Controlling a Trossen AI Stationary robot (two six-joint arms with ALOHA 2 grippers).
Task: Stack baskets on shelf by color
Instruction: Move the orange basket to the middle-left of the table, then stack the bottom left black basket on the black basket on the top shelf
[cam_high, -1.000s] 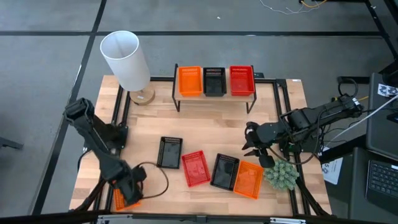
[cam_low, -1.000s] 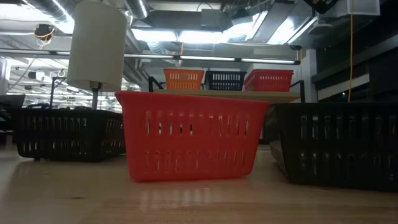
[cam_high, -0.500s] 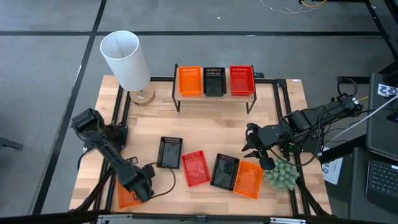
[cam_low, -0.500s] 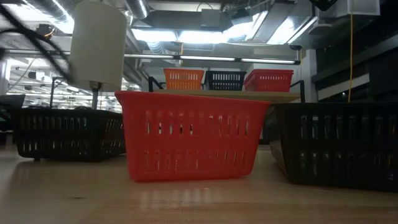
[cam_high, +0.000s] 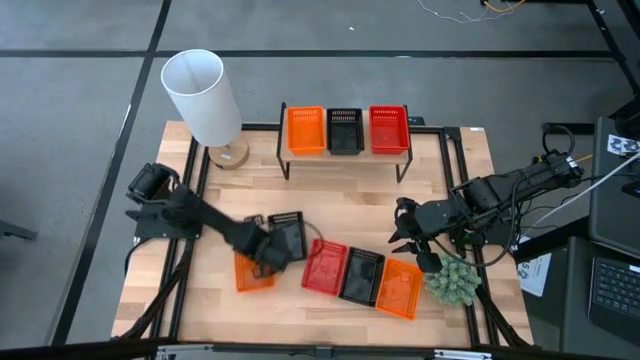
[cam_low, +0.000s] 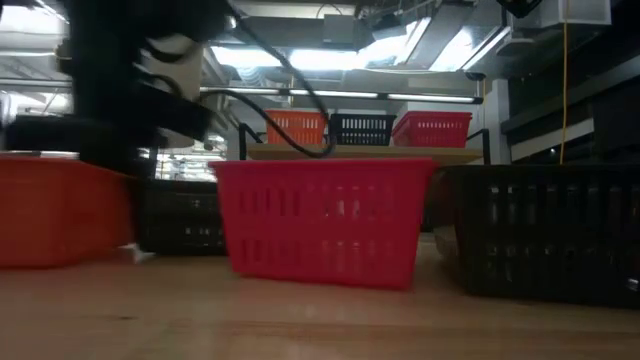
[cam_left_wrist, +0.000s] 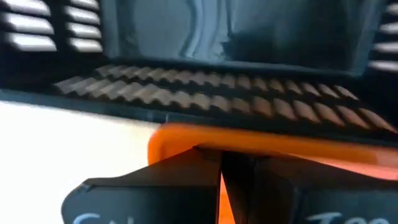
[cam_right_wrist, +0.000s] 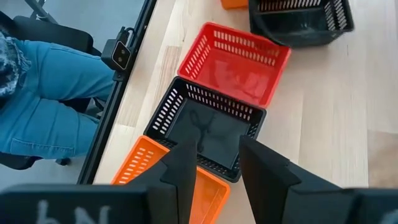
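The shelf (cam_high: 345, 152) stands at the table's far side with one orange (cam_high: 306, 130), one black (cam_high: 345, 130) and one red basket (cam_high: 389, 129) on its top. My left gripper (cam_high: 268, 252) reaches to the table's middle, its shut fingers pushing against an orange basket (cam_high: 250, 272). Just beyond it is a black basket (cam_high: 288, 236). To the right, a red basket (cam_high: 325, 266), a black basket (cam_high: 361, 276) and an orange basket (cam_high: 400, 288) rest side by side on the table. My right gripper (cam_high: 408, 236) hovers open above that row's right end. My left gripper holds nothing; its two shut fingers push the orange basket from inside. In the high view the fingers sit at the basket's far right corner (cam_high: 263, 260). The basket is not lifted clear of the table.
A lamp with a white shade (cam_high: 200, 95) stands at the far left corner. A green plant (cam_high: 452, 282) sits at the near right edge. The right wrist view shows a person's leg in jeans (cam_right_wrist: 43, 68) beside the table. Bare wood lies between the shelf and the baskets.
My left gripper has swung from the table's near left corner toward the middle, taking the orange basket along with it. The loose black basket has been shoved to the right and turned, and the red basket beside it has slid right against the other black one.
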